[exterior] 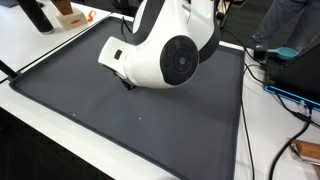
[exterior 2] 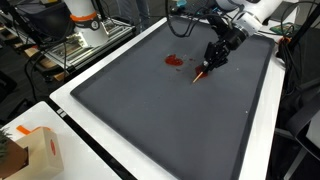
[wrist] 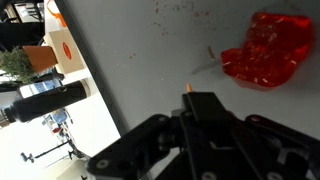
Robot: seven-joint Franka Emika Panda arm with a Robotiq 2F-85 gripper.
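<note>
Over the far part of a dark grey mat, my gripper points down at a slant. It is shut on a thin orange stick, possibly a pen, whose low end touches or nearly touches the mat. In the wrist view only the stick's orange tip shows past the closed black fingers. A crumpled red translucent piece lies on the mat just beyond the tip; it also shows as the red piece beside the gripper. In an exterior view the white arm body hides the gripper and both objects.
The mat lies on a white table. A cardboard box stands on another white table beside it, and a black cylinder lies off the mat edge. Cables run along one side. Another robot base stands behind.
</note>
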